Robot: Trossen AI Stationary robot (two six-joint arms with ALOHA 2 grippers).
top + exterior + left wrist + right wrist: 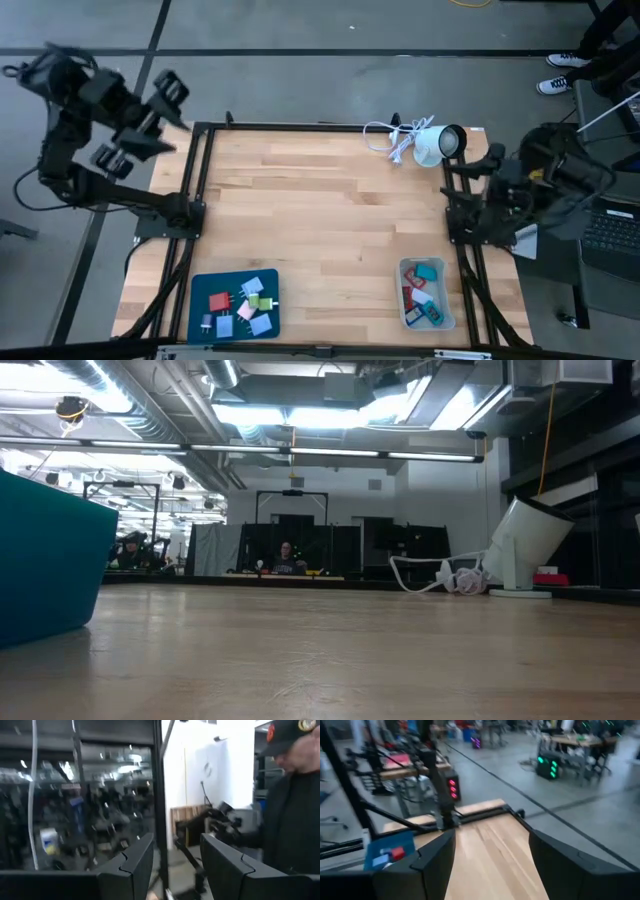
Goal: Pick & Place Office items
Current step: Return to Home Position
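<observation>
Left gripper (177,840) hangs off the table beyond its far left corner, raised and pointing out into the room, its two dark fingers well apart with nothing between them; past it stand a dark frame post and a person in dark clothing and a cap (295,810). The right gripper (491,834) sits at the table's right edge on its folded arm, looking across the light wooden table top (320,220), its fingers likewise spread wide and empty. Neither gripper touches anything. The small flat colourful office pieces lie in two groups at the near edge: a red (218,300), a green (262,303), a pink and several pale ones lie inside a blue bin (205,283) at the near left corner, while teal, red and blue ones (428,272) lie inside a clear-walled grey bin (402,295) at the near right corner. A white lamp (430,145) with its coiled white cord (385,135) lies at the far right corner, well apart from both groups. A dark laptop keyboard (610,230) sits beside the right arm, off the table.
</observation>
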